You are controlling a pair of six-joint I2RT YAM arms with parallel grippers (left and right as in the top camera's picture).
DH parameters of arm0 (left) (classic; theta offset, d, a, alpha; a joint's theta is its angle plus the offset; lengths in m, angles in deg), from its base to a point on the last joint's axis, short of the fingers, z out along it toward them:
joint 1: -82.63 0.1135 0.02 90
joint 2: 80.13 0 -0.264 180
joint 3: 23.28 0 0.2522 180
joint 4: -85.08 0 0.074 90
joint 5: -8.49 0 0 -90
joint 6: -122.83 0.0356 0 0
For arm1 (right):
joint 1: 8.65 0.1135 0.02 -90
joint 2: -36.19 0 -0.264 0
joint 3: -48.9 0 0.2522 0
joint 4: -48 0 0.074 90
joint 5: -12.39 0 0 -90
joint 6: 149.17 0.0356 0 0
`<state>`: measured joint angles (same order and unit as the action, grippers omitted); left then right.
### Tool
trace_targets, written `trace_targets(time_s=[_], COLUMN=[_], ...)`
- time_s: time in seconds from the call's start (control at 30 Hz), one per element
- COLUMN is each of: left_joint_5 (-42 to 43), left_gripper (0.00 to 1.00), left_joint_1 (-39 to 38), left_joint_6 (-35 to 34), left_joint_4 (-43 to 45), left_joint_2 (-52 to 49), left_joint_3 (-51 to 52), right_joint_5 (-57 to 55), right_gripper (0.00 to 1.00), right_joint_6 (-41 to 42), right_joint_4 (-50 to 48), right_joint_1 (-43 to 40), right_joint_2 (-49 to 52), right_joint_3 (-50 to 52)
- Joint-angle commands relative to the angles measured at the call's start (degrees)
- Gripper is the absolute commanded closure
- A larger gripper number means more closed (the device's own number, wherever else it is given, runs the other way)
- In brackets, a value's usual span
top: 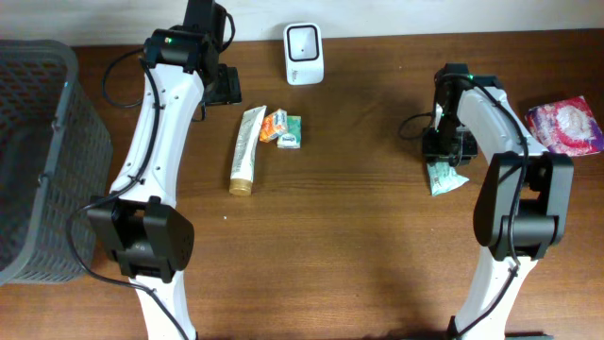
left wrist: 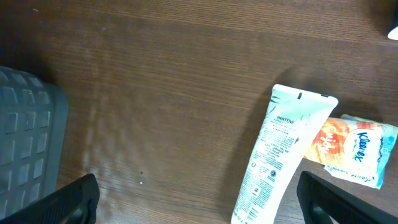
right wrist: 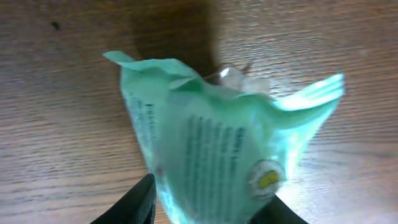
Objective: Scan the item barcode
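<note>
Stretched long toward the far left with the left arm (top: 156,132), left gripper (left wrist: 199,196) spread wide, pointing down. Folded tight on the right with the right arm (top: 500,123), right gripper (right wrist: 211,208) low, fingers (right wrist: 140,202) partly apart, closing on the green packet.

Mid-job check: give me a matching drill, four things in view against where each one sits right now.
Things:
1. tube
2. green packet
3. basket
4. purple packet

Places:
A. far left of the table
B. at the right tool
C. far right edge of the table
D. beside the tissue pack, left of centre

Pairs: 1-D; 2-B; 3-A; 4-C
</note>
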<state>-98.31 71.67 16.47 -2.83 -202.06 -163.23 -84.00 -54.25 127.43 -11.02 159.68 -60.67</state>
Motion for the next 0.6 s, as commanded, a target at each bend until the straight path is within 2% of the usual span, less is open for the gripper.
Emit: trace_targets(time_s=[0.0,0.07,0.1,0.13,0.17,0.2,0.27,0.33,0.37,0.5,0.57], left_joint_5=[-0.59,-0.59,-0.59,-0.59,-0.59,-0.59,-0.59,-0.59,-0.59,-0.59,-0.59], left_gripper=[0.01,0.01,0.01,0.01,0.01,0.01,0.01,0.01,0.01,0.01,0.01], left_joint_1=[0.0,0.0,0.0,0.0,0.0,0.0,0.0,0.0,0.0,0.0,0.0], left_joint_6=[-0.74,-0.74,-0.74,-0.74,-0.74,-0.74,-0.74,-0.74,-0.74,-0.74,-0.76], left_joint_4=[-0.04,-0.04,-0.04,-0.04,-0.04,-0.04,-0.04,-0.04,-0.04,-0.04,-0.04], left_joint_2=[0.66,0.66,0.66,0.66,0.66,0.66,0.66,0.66,0.66,0.66,0.66], left_joint_3=[-0.04,-0.04,-0.04,-0.04,-0.04,-0.04,-0.04,-0.04,-0.04,-0.04,-0.04], right_joint_5=[4.55,12.13,16.06,21.22,28.72,38.1,69.2,88.78,92.37,92.28,86.75], right_gripper=[0.7,0.72,0.87,0.96,0.96,0.96,0.96,0.96,0.96,0.96,0.96], right_joint_6=[-0.46,-0.48,-0.46,-0.46,-0.46,-0.5,-0.46,-0.44,-0.35,0.52,7.52], right_joint_4=[0.11,-0.83,-2.47,-4.63,-5.03,-5.31,-9.99,-15.87,-16.61,-16.41,-16.44], right_joint_1=[-0.02,-0.02,-0.02,0.0,-0.02,-0.02,0.09,0.24,0.74,3.32,4.98], right_joint_2=[-0.2,-0.2,-0.2,-0.2,-0.2,-0.35,-0.39,-0.39,-0.39,-0.42,-0.9], right_joint_3=[-0.85,-0.28,1.07,3.28,3.89,3.76,1.75,0.48,0.11,0.09,0.09])
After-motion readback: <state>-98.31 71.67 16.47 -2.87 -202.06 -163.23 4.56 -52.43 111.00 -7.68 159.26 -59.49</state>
